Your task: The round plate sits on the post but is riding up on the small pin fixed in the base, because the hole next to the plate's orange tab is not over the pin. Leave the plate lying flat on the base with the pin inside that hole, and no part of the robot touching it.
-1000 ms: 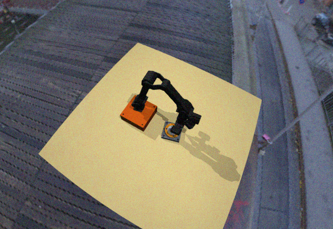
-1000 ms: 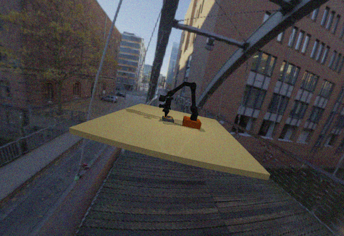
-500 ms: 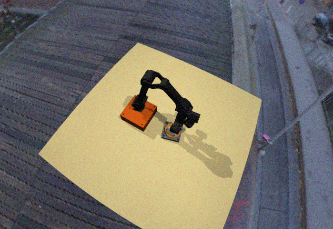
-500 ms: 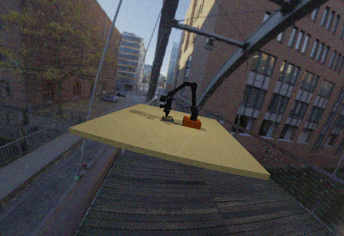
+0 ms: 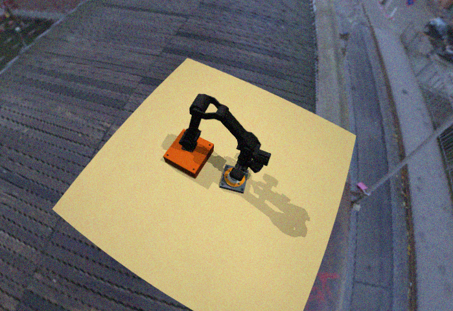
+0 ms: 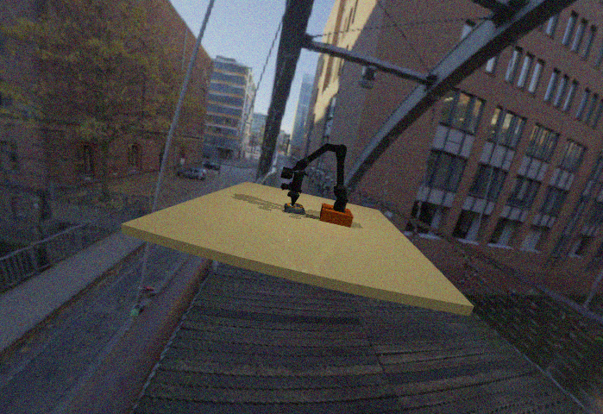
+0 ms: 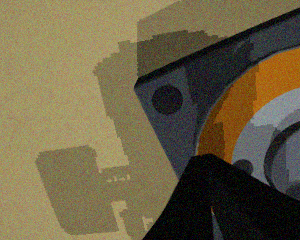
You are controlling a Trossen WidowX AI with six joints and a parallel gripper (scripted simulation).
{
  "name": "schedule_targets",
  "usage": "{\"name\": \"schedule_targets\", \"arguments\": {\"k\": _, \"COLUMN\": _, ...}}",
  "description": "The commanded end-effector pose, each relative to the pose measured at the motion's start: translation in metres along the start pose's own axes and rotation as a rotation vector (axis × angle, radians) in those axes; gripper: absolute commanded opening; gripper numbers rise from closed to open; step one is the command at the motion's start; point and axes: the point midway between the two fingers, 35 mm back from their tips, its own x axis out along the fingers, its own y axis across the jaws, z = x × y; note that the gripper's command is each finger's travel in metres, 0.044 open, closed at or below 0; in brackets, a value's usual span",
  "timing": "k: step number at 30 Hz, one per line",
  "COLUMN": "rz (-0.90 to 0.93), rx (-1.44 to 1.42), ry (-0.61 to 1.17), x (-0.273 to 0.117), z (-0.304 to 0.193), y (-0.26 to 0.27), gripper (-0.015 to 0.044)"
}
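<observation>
The round plate (image 5: 232,179) lies on the dark grey square base (image 5: 225,185), near the middle of the yellow tabletop (image 5: 142,227), just beside the arm's orange mounting block (image 5: 188,153). In the wrist view the plate (image 7: 240,110) shows as an orange ring around a paler grey inner ring, with a brighter orange patch along its upper part. Whether that patch is the tab cannot be told, and neither the pin nor the hole beside it can be made out. The post at the plate's centre shows only as grey concentric rings at the right edge of the wrist view.

One corner of the base (image 7: 157,80) carries 1 dark round recess (image 7: 166,99), with nothing in it.

The gripper (image 5: 238,175) points straight down over the plate, and its jaws are pressed together on nothing. In the wrist view the black fingers meet in a single wedge whose tip overlaps the plate's orange ring. Whether the tip actually touches the plate cannot be told. In the exterior view the gripper (image 6: 293,200) tapers to a point right above the base (image 6: 294,209).

The black arm (image 5: 230,120) arches up from the orange block and down to the base. Its shadow (image 5: 282,212) falls across the tabletop beyond the base.
</observation>
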Motion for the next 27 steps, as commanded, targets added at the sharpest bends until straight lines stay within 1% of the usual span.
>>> {"name": "schedule_targets", "arguments": {"k": 1, "rz": 0.001, "rx": 0.001, "ry": 0.017, "x": 0.002, "z": -0.007, "y": 0.001, "gripper": 0.0}}
{"name": "schedule_targets", "arguments": {"k": 27, "rz": 0.001, "rx": 0.001, "ry": 0.018, "x": 0.001, "z": -0.026, "y": -0.002, "gripper": 0.0}}
